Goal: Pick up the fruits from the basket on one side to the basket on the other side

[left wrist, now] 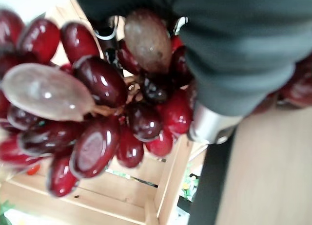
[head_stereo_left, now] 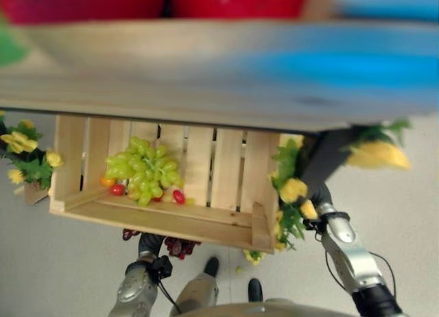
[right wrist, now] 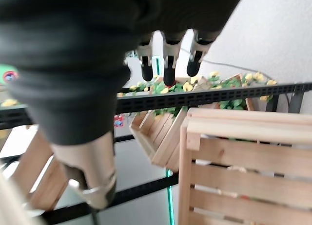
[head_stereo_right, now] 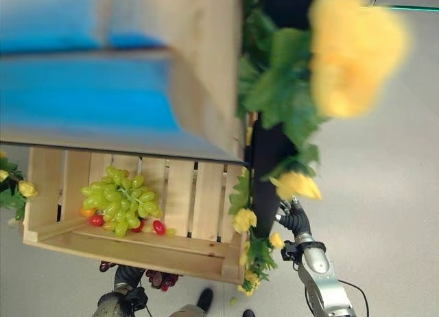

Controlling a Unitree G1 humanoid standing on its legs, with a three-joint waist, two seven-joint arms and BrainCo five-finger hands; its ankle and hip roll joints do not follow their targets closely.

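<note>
A wooden crate hangs tilted on the rack and holds a bunch of green grapes, two small red fruits and an orange one. Just under the crate's front edge my left hand is shut on a bunch of dark red grapes. In the left wrist view these red grapes hang from the hand. My right hand is raised at the crate's right end among the flowers. Its fingers are straight and hold nothing.
Yellow artificial flowers with green leaves trim both ends of the crate. A higher wooden crate, very near the camera, holds red fruit and something blue. The right wrist view shows a black rack bar and more slatted crates.
</note>
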